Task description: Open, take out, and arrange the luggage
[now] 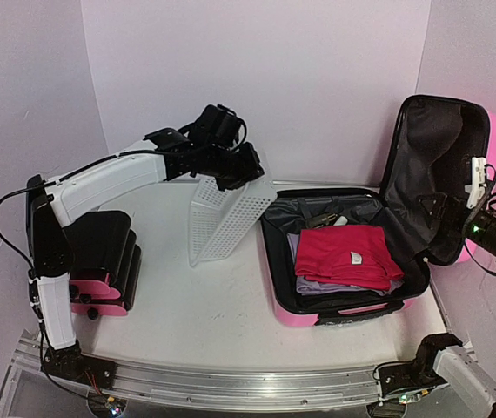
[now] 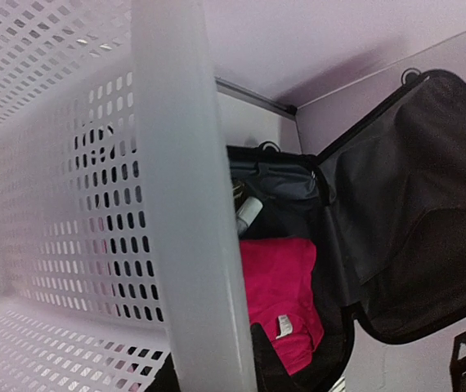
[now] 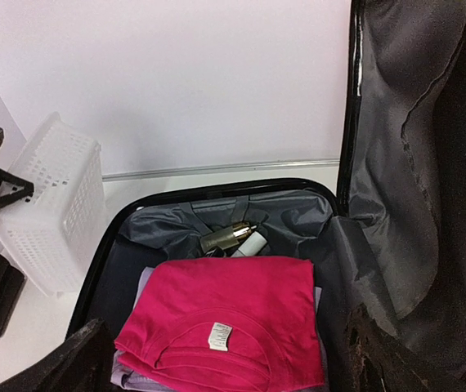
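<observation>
We can't see the fingers of the left gripper (image 1: pixel 231 170) behind the white basket (image 1: pixel 231 213) rim, but it's clamped there, basket tilted. Right gripper (image 1: pixel 477 187) gapes, holding nothing. The luggage (image 1: pixel 431 165) lies open at right: red shirt (image 1: pixel 345 252) atop half-buried grey clothes (image 1: pixel 339 285).

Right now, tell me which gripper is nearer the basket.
Left. The left gripper grips the basket by its rim, tilting it; the right gripper stands open across the suitcase, by its lid.

Tilted basket (image 1: pixel 226 218) left of luggage (image 1: pixel 293 319), upright lid (image 1: pixel 431 165) walls right, top open
</observation>
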`<state>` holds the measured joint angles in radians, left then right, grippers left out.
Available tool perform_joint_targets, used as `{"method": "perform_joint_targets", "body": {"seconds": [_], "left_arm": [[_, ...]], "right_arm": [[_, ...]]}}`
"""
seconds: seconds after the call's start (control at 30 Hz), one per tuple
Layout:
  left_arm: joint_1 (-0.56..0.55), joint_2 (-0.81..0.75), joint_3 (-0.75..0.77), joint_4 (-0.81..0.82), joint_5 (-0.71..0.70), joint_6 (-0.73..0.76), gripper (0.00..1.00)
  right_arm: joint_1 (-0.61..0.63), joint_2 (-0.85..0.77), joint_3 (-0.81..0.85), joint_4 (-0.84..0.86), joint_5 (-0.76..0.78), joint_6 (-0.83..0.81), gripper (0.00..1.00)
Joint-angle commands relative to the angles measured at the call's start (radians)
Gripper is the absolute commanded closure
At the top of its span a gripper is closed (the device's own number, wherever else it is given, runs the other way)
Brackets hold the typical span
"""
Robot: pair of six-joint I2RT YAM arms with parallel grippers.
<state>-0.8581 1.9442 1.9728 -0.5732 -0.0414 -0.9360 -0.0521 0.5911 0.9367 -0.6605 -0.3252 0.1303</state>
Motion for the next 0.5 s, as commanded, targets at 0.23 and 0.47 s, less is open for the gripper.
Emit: {"method": "perform_joint_targets", "body": {"seconds": [0.23, 0.47], "left_arm": [[-0.184, -0.179, -0.119, -0.150, -0.498, 0.026, 1.00], [-0.192, -0.156, -0.138, -0.335, -0.618, 0.023, 1.00]], "right_arm": [[-0.005, -0.011, -0.016, 0.066, -0.033, 0.008, 0.02], [-0.005, -0.017, -0.023, 0.073, -0.038, 0.012, 0.02]]}}
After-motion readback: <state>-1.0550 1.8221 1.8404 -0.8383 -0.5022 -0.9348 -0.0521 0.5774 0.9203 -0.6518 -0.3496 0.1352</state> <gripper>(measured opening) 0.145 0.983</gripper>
